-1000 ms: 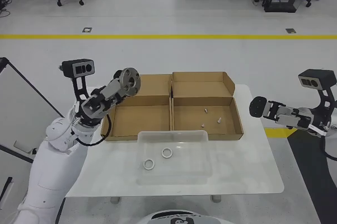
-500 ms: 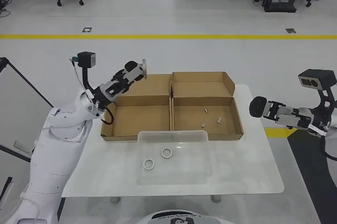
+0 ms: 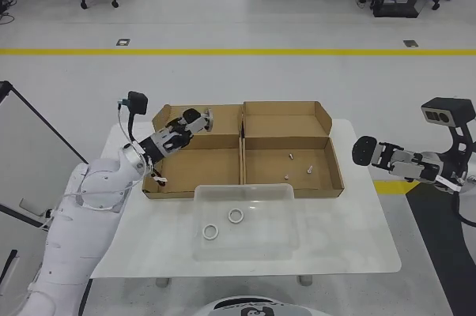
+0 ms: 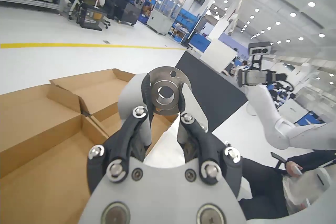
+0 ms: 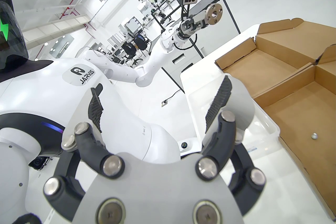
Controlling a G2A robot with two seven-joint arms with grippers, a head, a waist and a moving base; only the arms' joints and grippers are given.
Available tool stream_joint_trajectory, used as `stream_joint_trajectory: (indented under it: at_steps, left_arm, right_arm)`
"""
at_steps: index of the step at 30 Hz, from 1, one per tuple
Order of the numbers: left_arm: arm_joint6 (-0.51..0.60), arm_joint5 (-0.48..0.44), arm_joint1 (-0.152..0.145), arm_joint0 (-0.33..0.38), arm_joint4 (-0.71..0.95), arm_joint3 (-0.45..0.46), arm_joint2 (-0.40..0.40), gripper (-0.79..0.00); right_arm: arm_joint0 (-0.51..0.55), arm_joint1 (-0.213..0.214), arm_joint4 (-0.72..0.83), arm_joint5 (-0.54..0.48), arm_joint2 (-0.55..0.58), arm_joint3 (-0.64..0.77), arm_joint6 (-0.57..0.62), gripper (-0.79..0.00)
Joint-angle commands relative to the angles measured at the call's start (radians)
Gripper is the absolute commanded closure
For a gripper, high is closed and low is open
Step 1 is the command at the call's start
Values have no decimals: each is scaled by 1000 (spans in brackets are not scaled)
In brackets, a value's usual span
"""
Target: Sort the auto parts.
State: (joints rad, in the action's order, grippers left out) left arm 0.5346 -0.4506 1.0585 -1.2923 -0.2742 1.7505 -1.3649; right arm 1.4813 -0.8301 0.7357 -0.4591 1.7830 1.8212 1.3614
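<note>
White table (image 3: 364,237) under bright factory lights carries two open brown cardboard boxes side by side. The left jaws are clamped on a round steel flange (image 4: 165,96), held above the left box. The right jaws stand apart and empty by the table's right edge. I'd bring the flange down close to the cardboard floor before releasing, so it settles flat instead of rolling or hopping the box wall.
</note>
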Motion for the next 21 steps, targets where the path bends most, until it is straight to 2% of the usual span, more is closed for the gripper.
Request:
stream_joint_trajectory:
  at_steps: [1, 7, 12, 16, 21]
  left_arm:
    - [6, 14, 0, 16, -77, -9, 13, 0]
    - [65, 48, 0, 73, -277, -49, 68, 0]
    - [60, 41, 2, 102, -482, -93, 136, 0]
    - [42, 51, 11, 126, -582, -150, 202, 0]
    - [89, 51, 23, 178, -678, -209, 280, 0]
  right_arm:
    - [0, 0, 0, 0, 0, 0, 0, -785]
    - [0, 0, 0, 0, 0, 0, 0, -785]
    - [0, 0, 0, 0, 0, 0, 0, -785]
    - [0, 0, 0, 0, 0, 0, 0, -785]
    - [0, 0, 0, 0, 0, 0, 0, -785]
